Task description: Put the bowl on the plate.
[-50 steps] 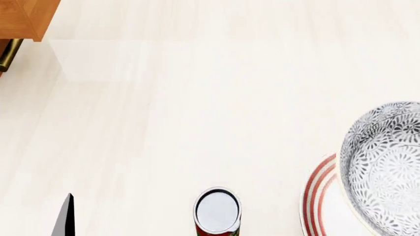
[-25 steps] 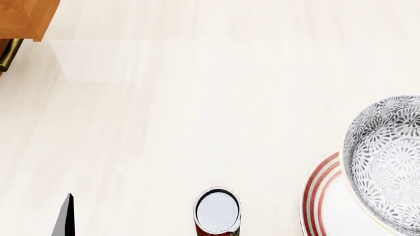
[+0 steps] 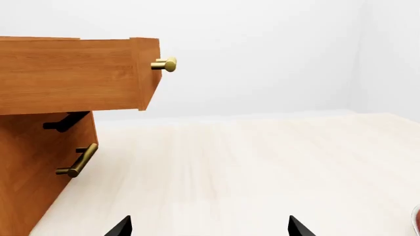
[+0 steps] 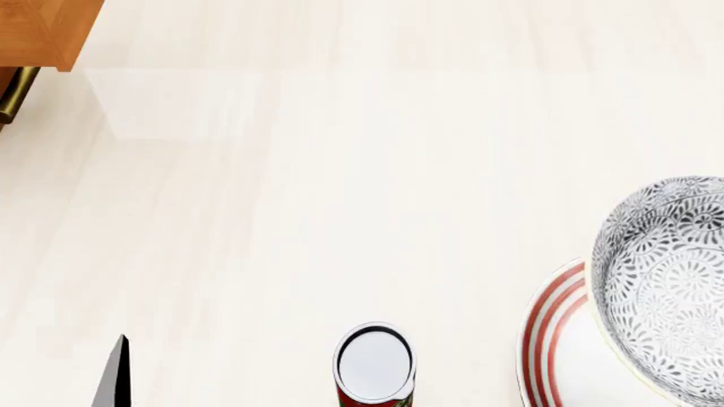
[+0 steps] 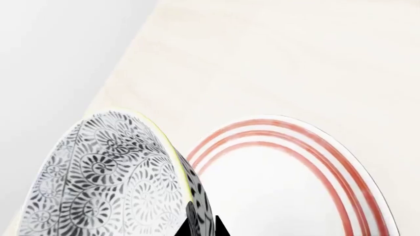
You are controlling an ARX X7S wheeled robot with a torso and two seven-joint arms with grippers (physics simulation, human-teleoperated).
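The bowl (image 4: pixel 667 288), white with a fine grey-black floral pattern, shows at the head view's right edge, overlapping the plate (image 4: pixel 548 339), a white plate with red rings. In the right wrist view my right gripper (image 5: pixel 200 227) is shut on the rim of the bowl (image 5: pixel 111 182), one dark finger on each side of the wall. The plate (image 5: pixel 288 196) lies just beside and beneath it. Whether the bowl touches the plate I cannot tell. My left gripper (image 3: pixel 210 228) is open over bare tabletop with nothing between its fingers. One of its fingers (image 4: pixel 114 373) shows at the head view's lower left.
A can (image 4: pixel 375 365) with a pale lid stands at the near edge, left of the plate. A wooden cabinet (image 3: pixel 72 73) with an open drawer, a brass knob (image 3: pixel 164 64) and a bar handle (image 3: pixel 78 160) stands at the far left, its corner (image 4: pixel 46 30) in the head view.
The bowl has shifted slightly to the right over the plate, rising a little and then sinking again. The left gripper and the can have not moved.
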